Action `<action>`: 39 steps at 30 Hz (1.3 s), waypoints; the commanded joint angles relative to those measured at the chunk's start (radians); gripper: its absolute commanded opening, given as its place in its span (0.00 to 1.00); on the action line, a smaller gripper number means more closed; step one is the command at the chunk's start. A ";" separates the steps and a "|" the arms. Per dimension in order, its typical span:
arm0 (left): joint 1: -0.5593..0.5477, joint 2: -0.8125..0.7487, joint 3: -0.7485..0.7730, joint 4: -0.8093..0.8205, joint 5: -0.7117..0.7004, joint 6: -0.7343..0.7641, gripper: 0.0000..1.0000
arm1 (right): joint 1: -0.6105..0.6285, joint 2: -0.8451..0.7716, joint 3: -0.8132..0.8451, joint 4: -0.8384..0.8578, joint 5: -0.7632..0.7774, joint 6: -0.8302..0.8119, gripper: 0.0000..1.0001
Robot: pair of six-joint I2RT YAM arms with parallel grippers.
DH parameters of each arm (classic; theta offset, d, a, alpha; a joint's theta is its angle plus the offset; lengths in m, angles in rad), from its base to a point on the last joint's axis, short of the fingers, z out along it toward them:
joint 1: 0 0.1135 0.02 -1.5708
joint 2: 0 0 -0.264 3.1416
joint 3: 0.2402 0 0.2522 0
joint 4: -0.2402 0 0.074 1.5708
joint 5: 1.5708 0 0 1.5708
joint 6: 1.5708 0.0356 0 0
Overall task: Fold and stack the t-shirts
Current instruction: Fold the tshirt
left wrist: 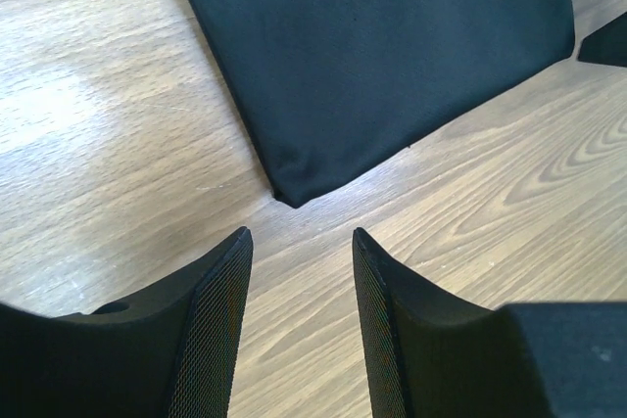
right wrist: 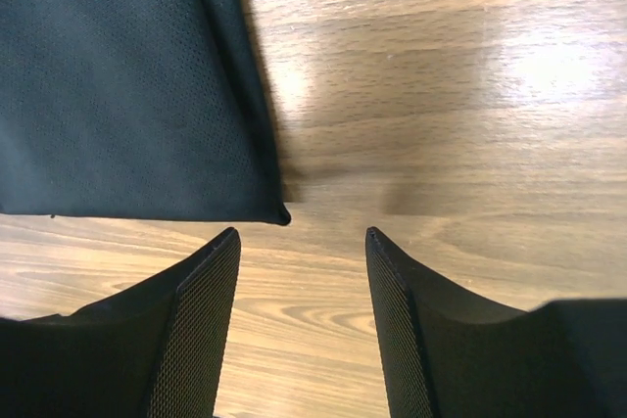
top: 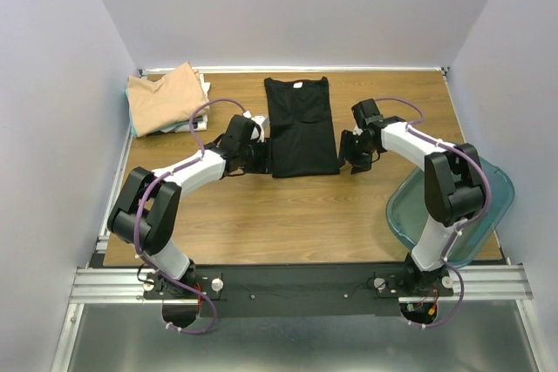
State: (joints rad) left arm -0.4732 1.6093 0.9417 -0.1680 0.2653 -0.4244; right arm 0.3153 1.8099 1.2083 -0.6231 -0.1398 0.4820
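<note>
A black t-shirt [top: 302, 125] with a small white tag lies folded into a long strip in the middle of the table. My left gripper [top: 261, 157] is open and empty, just off its near left corner [left wrist: 292, 198]. My right gripper [top: 348, 157] is open and empty, just off its near right corner [right wrist: 279, 212]. A tan t-shirt [top: 166, 96] lies folded on top of pale shirts at the back left.
A clear teal plastic bin [top: 489, 202] sits at the right edge of the wooden table [top: 288, 224], beside my right arm. White walls close in the back and both sides.
</note>
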 commanded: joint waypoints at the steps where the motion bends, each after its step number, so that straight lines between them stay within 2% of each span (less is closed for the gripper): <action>1: 0.001 0.006 -0.020 0.042 0.034 -0.019 0.53 | 0.007 -0.026 -0.019 0.077 -0.021 0.015 0.60; 13: 0.001 0.009 -0.043 0.056 0.035 -0.039 0.53 | 0.033 0.026 -0.016 0.086 -0.055 0.021 0.50; 26: 0.001 0.044 -0.054 0.079 0.045 -0.037 0.52 | 0.047 0.091 -0.006 0.089 0.014 0.003 0.38; 39: 0.001 0.110 -0.038 0.104 0.058 -0.047 0.48 | 0.047 0.103 -0.009 0.089 0.016 0.000 0.32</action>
State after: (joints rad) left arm -0.4732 1.6962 0.8944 -0.0860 0.3042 -0.4637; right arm 0.3599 1.8713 1.2007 -0.5396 -0.1623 0.4961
